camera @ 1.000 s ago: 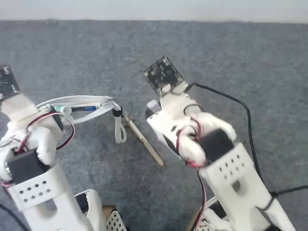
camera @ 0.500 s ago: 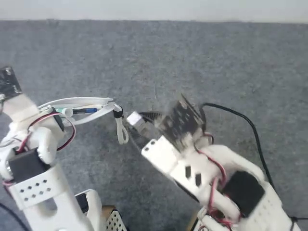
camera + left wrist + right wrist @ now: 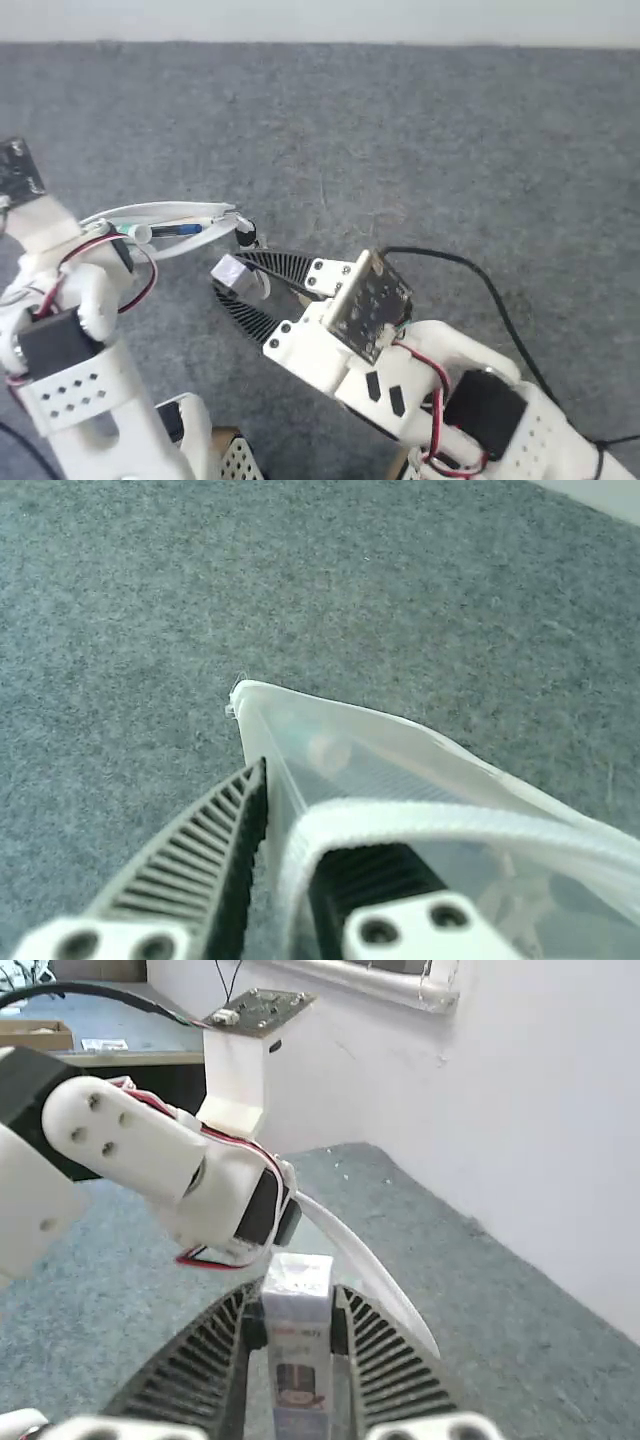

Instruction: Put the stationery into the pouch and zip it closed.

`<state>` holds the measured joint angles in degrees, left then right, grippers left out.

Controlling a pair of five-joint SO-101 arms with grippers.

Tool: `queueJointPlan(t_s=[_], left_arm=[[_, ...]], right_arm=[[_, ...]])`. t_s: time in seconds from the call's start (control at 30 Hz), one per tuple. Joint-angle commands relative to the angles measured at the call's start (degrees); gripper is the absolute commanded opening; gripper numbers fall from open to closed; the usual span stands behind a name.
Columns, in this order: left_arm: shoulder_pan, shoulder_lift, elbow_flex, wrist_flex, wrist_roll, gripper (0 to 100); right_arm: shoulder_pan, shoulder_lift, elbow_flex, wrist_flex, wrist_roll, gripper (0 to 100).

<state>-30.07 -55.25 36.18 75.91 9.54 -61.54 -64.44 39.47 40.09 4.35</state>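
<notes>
Nearest the high camera, the right gripper (image 3: 230, 272) has its black ribbed fingers partly closed around a small white rectangular eraser in a printed sleeve (image 3: 226, 268). The right wrist view shows the same grip (image 3: 295, 1300). There the eraser (image 3: 297, 1345) stands lengthwise between the fingers, its free end past their tips. In the high view, behind the eraser and between the fingers, shows the white strap loop (image 3: 250, 282), which is fixed to the closing end of the clear plastic pouch with a white zip band (image 3: 165, 215). The pouch's long axis runs across the table from that end toward the left arm. Its mouth gapes as a narrow slit, and a blue pen (image 3: 185, 228) lies inside. At the far end the left gripper (image 3: 295, 815) is pinched onto the pouch's rim (image 3: 400, 770), one finger outside the wall and one within, propping it open. The eraser sits just beside the pouch's strap end and not over the slit, so I judge the next move must carry it along the pouch's length, toward the left arm, and line it up with the opening. The right arm is the only one free to do this. Grey carpet-like table cover (image 3: 450, 130) stretches behind.
</notes>
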Motion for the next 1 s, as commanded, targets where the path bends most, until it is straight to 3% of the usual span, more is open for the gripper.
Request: queueJointPlan(t_s=[0.0, 0.6, 0.97], left_arm=[[0.35, -2.73, -0.92, -2.46, -0.70, 1], [0.26, -2.81, -1.19, -2.46, -0.70, 1], [0.18, -2.81, -1.10, -2.46, -0.79, 1]], right_arm=[[-0.31, -4.09, 6.42, -13.49, -0.26, 0.6], [-0.57, -5.58, 29.98, -60.97, -0.70, 0.6], [-0.57, -0.13, 29.63, -64.84, -0.79, 0.6]])
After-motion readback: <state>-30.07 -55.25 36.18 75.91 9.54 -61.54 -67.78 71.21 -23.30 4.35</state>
